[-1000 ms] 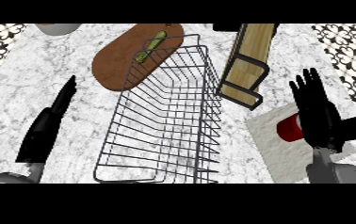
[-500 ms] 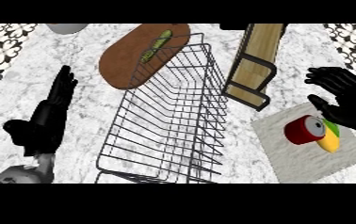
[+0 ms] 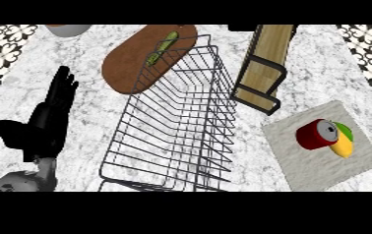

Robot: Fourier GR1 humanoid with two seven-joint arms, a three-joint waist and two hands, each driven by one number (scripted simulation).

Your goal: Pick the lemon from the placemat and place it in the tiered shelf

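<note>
White-veined marble covers the counter (image 3: pixel 87 71), with a patterned tile strip showing at its far corners. A second ago the right hand stood over the placemat (image 3: pixel 305 166) near the counter's right edge, and half a second ago it hung just beyond the mat; now it shows nowhere in the head view, so its fingers cannot be judged. With it gone, the mat's load is plain: a red can (image 3: pixel 317 134) standing upright, and the lemon (image 3: pixel 343 147) touching it on the side nearest the counter's right edge, a green patch showing at its far end. The lemon has not been lifted.

The left hand (image 3: pixel 45 122) has moved a little outward along the counter's left edge and rests there, fingers straight and released, holding nothing.

A wire dish rack (image 3: pixel 174 125) fills the middle of the counter, a brown cutting board (image 3: pixel 131 63) with a green vegetable (image 3: pixel 161 48) behind it toward the far edge. The wooden tiered shelf (image 3: pixel 263 66) stands between the rack and the mat, well apart from the lemon.

My reading: the pick has not begun, and the can beside the lemon could crowd a grasp.
</note>
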